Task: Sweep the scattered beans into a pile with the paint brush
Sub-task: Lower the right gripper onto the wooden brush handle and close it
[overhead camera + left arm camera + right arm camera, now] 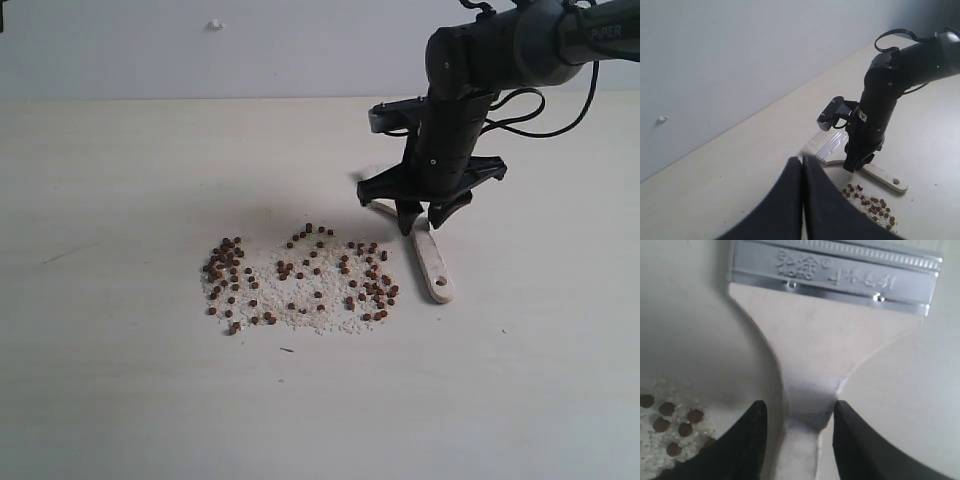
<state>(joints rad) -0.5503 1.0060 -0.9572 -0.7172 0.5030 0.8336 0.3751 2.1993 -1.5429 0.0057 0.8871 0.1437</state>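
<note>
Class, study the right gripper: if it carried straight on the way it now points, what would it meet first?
Probably the handle of the paint brush, which lies between the open fingers of the right gripper. The fingers themselves would likely touch the table on either side.

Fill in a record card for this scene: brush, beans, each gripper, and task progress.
paint brush: lying flat on the table, right of the beans in the exterior view
beans: spread in a loose patch among white crumbs, not yet gathered
right gripper: open, fingers astride the brush handle, not clamped
left gripper: shut, holding nothing
progress: brush not yet picked up
</note>
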